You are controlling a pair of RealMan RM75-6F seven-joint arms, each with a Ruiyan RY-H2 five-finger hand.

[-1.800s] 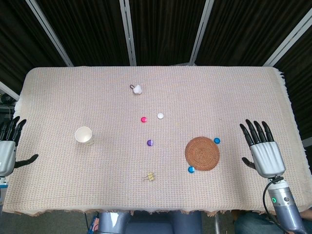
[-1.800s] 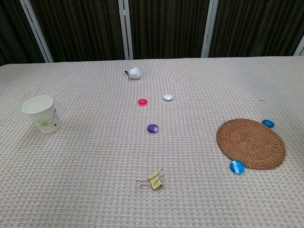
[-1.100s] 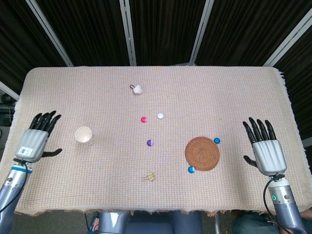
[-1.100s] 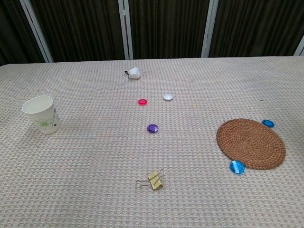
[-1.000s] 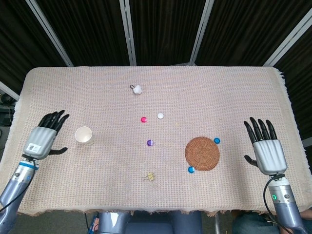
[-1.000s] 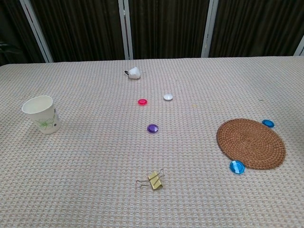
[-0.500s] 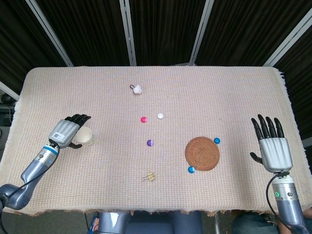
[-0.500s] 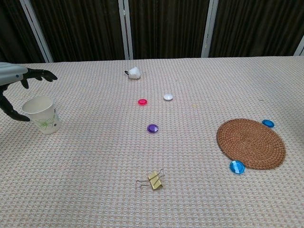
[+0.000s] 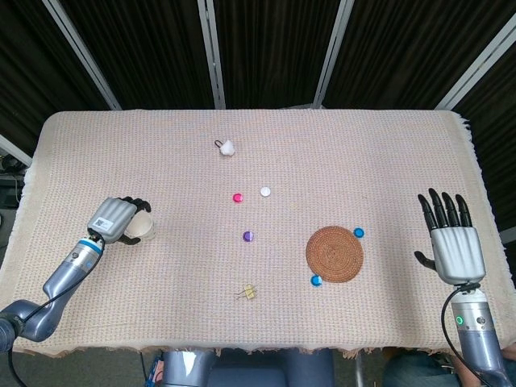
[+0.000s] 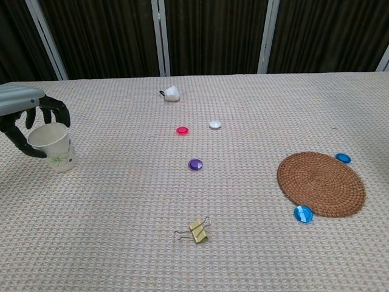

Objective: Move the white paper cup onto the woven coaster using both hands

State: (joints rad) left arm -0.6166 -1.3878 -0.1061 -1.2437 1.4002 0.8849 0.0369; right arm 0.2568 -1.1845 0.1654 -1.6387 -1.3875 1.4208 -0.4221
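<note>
The white paper cup (image 9: 146, 228) (image 10: 57, 149) stands upright on the left side of the cloth, with a green print on its side. My left hand (image 9: 114, 216) (image 10: 27, 117) wraps around its upper part, fingers curled behind the rim and thumb at the front. The round woven coaster (image 9: 334, 254) (image 10: 321, 184) lies far away on the right side with nothing on it. Only the head view shows my right hand (image 9: 452, 244), which hovers with fingers spread and nothing in it, near the right edge beyond the coaster.
Two blue caps (image 9: 359, 232) (image 9: 316, 280) lie against the coaster's rim. A purple cap (image 9: 248, 236), a red cap (image 9: 238, 197), a white cap (image 9: 265, 191) and a yellow binder clip (image 9: 250, 292) dot the middle. A white fluffy ball (image 9: 228, 147) sits further back.
My left hand came in from the left edge to the cup and curled its fingers around it. My right hand drifted slightly right, still spread.
</note>
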